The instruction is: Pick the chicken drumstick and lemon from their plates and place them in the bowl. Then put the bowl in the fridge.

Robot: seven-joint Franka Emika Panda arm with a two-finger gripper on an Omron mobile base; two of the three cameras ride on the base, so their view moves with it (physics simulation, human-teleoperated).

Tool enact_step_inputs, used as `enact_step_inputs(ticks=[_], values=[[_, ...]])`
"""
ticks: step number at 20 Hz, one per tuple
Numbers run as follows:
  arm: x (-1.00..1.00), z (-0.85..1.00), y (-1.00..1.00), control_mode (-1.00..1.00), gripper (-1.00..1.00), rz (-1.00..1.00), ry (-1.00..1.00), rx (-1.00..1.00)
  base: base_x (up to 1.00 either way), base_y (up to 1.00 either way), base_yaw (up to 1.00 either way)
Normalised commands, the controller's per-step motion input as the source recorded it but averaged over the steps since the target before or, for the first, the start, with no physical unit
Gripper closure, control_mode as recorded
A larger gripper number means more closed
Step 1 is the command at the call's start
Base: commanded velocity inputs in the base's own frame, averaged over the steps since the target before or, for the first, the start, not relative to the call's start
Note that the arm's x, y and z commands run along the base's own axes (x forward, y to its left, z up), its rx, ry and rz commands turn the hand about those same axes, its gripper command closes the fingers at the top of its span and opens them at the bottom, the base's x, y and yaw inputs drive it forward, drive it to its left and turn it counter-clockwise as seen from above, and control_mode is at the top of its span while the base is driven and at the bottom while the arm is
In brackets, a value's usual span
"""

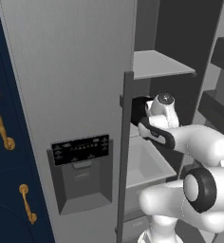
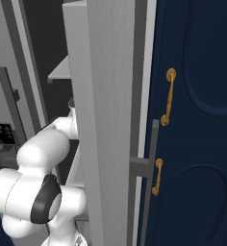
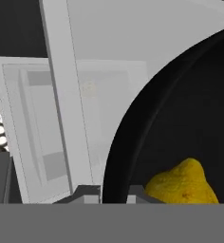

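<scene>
The gripper (image 3: 114,194) is seen clamped on the rim of the black bowl (image 3: 180,114), with one fingertip on each side of the wall. The lemon (image 3: 182,185) is held inside the bowl, near its rim. The arm (image 1: 180,137) is extended into the open fridge (image 1: 66,71), below a grey shelf (image 1: 159,64) and above a pale drawer (image 1: 147,163). Navy cabinets (image 2: 197,120) with brass handles (image 2: 168,96) are seen beside the fridge.

Bowl (image 3: 180,118) cut off by right edge in hand view; lemon (image 3: 182,185) cropped at bottom. Gripper (image 1: 135,111) largely hidden behind fridge (image 1: 66,95) door edge, mid-frame.
</scene>
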Motion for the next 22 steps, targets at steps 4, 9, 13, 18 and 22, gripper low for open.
enact_step_inputs(ticks=[4,9,13,18,22], values=[[-0.12,0.12,0.00,-1.00,-1.00,0.00,-0.09,0.00,0.00,0.00,0.00],[-0.53,0.38,0.00,-1.00,-1.00,0.00,-0.12,0.00,0.00,0.00,0.00],[-0.98,0.45,0.00,-1.00,-1.00,0.00,-0.07,0.00,0.00,0.00,0.00],[-0.99,0.64,0.02,-1.00,-1.00,0.00,0.00,0.00,0.00,0.00,0.00],[-0.48,0.80,0.23,-1.00,-1.00,0.00,0.05,0.02,0.00,0.00,0.00]])
